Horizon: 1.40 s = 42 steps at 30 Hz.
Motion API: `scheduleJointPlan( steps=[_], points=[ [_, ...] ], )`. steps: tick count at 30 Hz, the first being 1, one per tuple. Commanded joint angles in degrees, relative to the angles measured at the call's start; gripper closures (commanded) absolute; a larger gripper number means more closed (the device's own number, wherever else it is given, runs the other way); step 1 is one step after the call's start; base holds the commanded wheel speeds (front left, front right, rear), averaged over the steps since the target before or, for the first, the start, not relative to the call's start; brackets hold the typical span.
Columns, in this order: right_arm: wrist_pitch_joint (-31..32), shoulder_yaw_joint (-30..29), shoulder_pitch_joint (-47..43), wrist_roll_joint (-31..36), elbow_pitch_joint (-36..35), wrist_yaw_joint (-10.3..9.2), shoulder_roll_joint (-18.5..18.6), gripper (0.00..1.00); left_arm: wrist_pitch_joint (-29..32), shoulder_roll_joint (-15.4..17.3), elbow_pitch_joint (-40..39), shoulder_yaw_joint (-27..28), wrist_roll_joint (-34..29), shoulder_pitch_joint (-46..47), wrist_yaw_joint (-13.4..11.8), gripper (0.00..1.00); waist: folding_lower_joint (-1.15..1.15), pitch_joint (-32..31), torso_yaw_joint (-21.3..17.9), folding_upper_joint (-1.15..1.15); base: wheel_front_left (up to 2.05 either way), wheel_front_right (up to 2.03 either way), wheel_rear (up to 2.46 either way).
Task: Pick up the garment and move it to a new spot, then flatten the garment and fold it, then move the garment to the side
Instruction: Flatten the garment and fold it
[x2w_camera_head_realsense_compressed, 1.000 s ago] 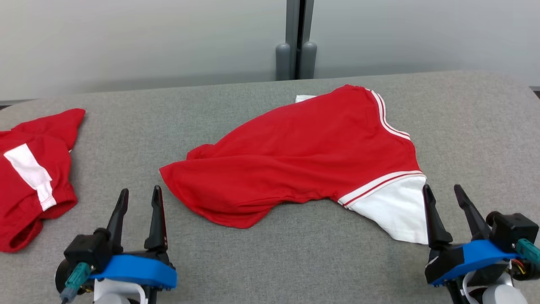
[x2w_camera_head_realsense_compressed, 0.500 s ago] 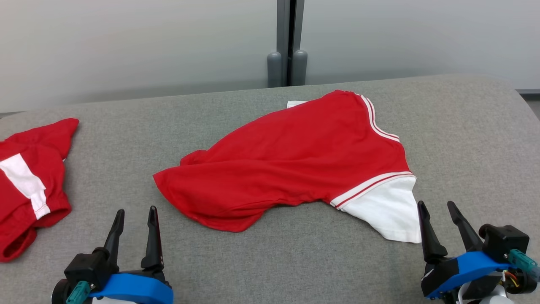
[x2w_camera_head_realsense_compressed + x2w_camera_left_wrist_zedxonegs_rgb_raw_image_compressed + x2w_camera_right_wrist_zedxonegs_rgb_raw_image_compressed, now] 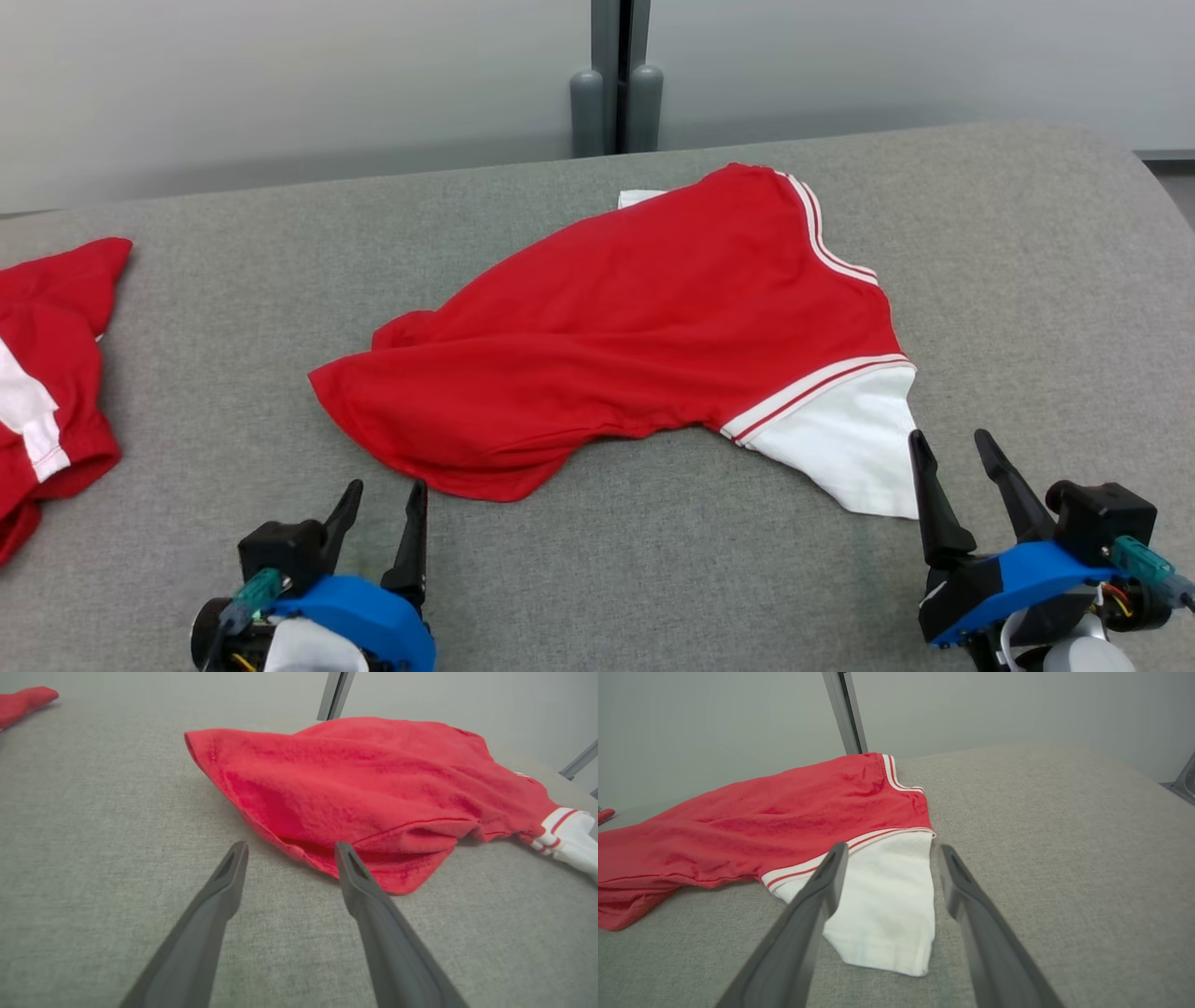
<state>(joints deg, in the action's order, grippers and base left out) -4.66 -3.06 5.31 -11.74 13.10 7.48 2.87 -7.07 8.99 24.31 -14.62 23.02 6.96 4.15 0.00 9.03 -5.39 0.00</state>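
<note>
The red garment (image 3: 635, 327) lies rumpled on the grey table (image 3: 1027, 243), with one white sleeve (image 3: 850, 448) spread at its right end. A small white corner (image 3: 639, 198) peeks from behind its far edge, too little of it to identify. A second red garment (image 3: 51, 355), well to its left, is cut off by the frame. There are two grippers, both spread wide and empty. The left gripper (image 3: 385, 490) is just short of the garment's near hem, and the right gripper (image 3: 950, 439) is beside the white sleeve.
</note>
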Motion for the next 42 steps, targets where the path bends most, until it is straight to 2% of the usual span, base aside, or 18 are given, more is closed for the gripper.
scheduleJointPlan(
  steps=[1, 12, 14, 20, 28, 36, 37, 42],
  points=[
    [-0.37, 0.13, 0.69, -0.15, 0.07, 0.03, 0.04, 0.00, 0.34, 0.04, 1.11, -0.11, -0.09, 1.70, 0.26, 0.00, 0.00, 0.29, -0.08, 0.00, 0.00, 0.00, 0.00],
    [-1.09, 1.10, 2.04, -0.40, 1.08, 0.03, 0.04, 0.00, 2.34, -0.99, 13.66, -0.52, 0.38, 10.47, -0.33, 0.00, 0.00, 2.58, -1.64, 0.00, 0.00, 0.00, 0.00],
    [-0.94, 1.26, 2.22, -0.24, 1.40, 0.03, 0.03, 0.00, 2.89, -1.04, 15.35, -1.31, 0.22, 11.23, 0.29, 1.00, 0.00, 2.88, -1.67, 0.00, 0.00, 0.00, 0.00],
    [1.90, -0.42, 2.08, 0.68, 4.26, 0.02, 0.09, 0.00, 2.34, -1.63, 17.98, -2.28, 1.11, 12.06, 1.28, 1.00, 0.00, 3.21, -1.54, 0.00, 0.00, 0.00, 0.00],
    [6.02, -2.73, 5.53, 2.00, 13.34, 0.03, 0.08, 0.00, -0.03, -1.74, 17.83, -2.83, 2.07, 9.73, 1.81, 1.00, 0.00, 3.23, -0.64, 0.00, 0.00, 0.00, 0.00],
    [8.28, 0.44, 8.58, 1.94, 22.36, 0.10, -0.36, 0.02, -0.12, -1.30, 16.09, -4.14, 2.24, 9.86, 2.38, 1.00, 0.00, 3.32, 0.60, 0.00, 0.00, 0.00, 0.00],
    [8.45, 1.38, 8.97, 1.36, 23.29, 0.14, -0.53, 1.00, -0.12, -1.21, 15.86, -4.24, 2.25, 9.91, 2.39, 1.00, 0.00, 3.33, 0.72, 0.00, 0.00, 0.00, 0.00],
    [6.84, 1.87, 10.21, -1.97, 24.22, 0.10, -0.30, 1.00, -0.70, -0.74, 13.53, -3.89, 3.24, 9.58, 2.45, 1.00, 0.00, 2.97, 1.08, 0.00, 0.00, 0.00, 0.00]
  ],
)
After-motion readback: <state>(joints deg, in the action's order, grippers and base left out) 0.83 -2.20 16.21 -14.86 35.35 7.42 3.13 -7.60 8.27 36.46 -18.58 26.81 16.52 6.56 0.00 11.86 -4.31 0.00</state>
